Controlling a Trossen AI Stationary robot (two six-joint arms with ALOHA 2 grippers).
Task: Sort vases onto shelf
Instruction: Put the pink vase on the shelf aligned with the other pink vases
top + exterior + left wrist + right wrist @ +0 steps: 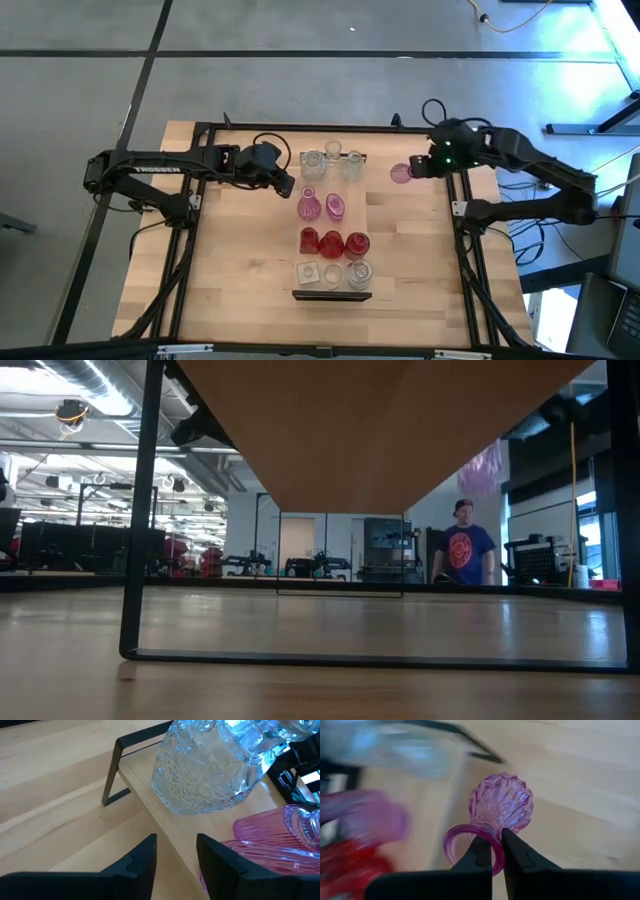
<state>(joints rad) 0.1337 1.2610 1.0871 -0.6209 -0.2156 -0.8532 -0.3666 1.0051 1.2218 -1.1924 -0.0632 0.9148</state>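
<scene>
The shelf [370,215] is a long light-wood board on dark legs in the middle of the table. Clear vases [333,160] stand at its far end, then two pink vases [322,207], three deep red vases [332,243] and clear squat vases [332,272] at the near end. My right gripper [418,168] is right of the shelf's far end, shut on another pink vase [402,173]. My left gripper [287,186] is open at the shelf's left edge, its fingers [145,857] before a clear vase [210,770] and a pink vase [280,837]. My right gripper holds the pink vase by the rim of its mouth [495,851], pinched with one finger inside the mouth and one outside. The fingers come steeply down from the table's right. The vase is lifted clear and lies tipped, its bulbous body [502,802] pointing away from the gripper.
The shelf's dark leg frame [112,770] stands on the wooden tabletop [240,260], which has a black frame. In the low view the shelf's underside [330,430] fills the top, and a person [465,555] stands in the room beyond. Bare tabletop lies left and right of the shelf.
</scene>
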